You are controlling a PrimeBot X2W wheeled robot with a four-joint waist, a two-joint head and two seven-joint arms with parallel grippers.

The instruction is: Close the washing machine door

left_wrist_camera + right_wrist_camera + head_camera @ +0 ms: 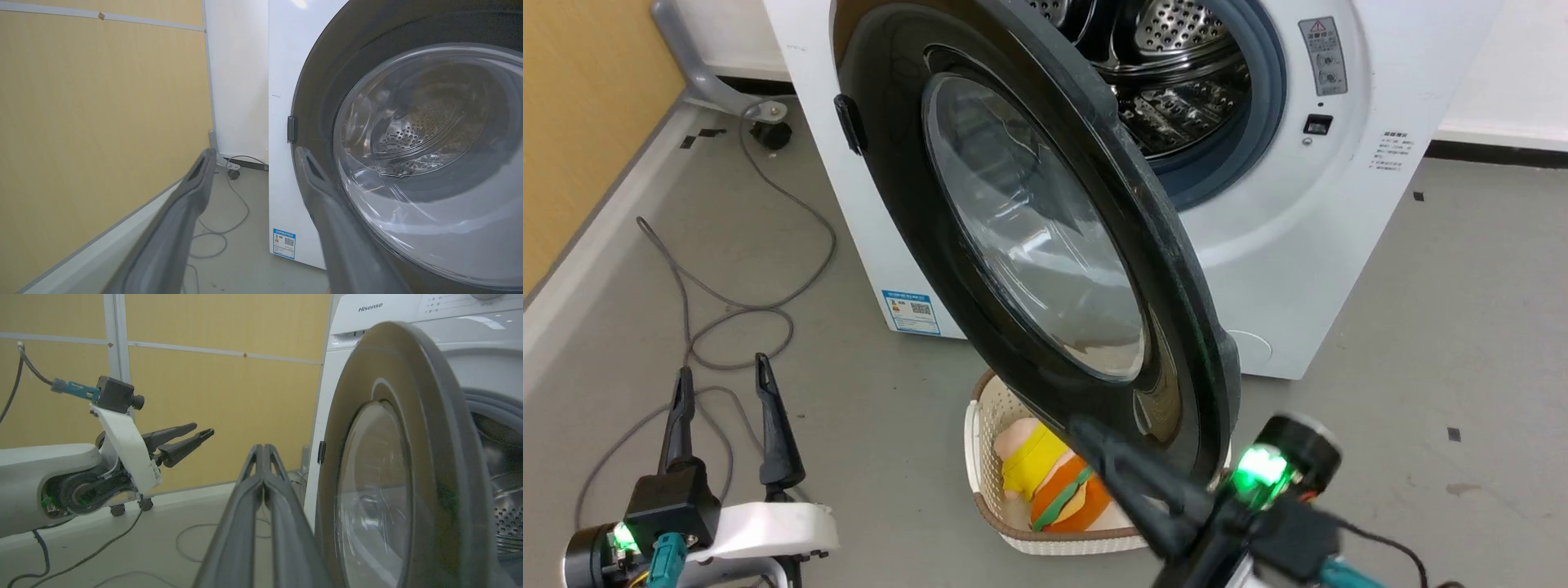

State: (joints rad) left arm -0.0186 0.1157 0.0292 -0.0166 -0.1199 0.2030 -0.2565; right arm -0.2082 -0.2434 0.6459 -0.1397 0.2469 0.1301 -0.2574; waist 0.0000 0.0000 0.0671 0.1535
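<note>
Washing machine door (1029, 237) stood ajar; right gripper (1092, 431), jaws together, lay at its lower rim, seemingly to push; left gripper (723, 367) idled, jaws parted.

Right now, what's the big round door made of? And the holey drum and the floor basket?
The washing machine door: rim looks like glossy black plastic, mirroring the room; the clear bulging centre is probably glass. The drum: shiny steel-like metal, bright glints, punched holes. The basket: likely matt cream plastic, moulded with holes.
</note>
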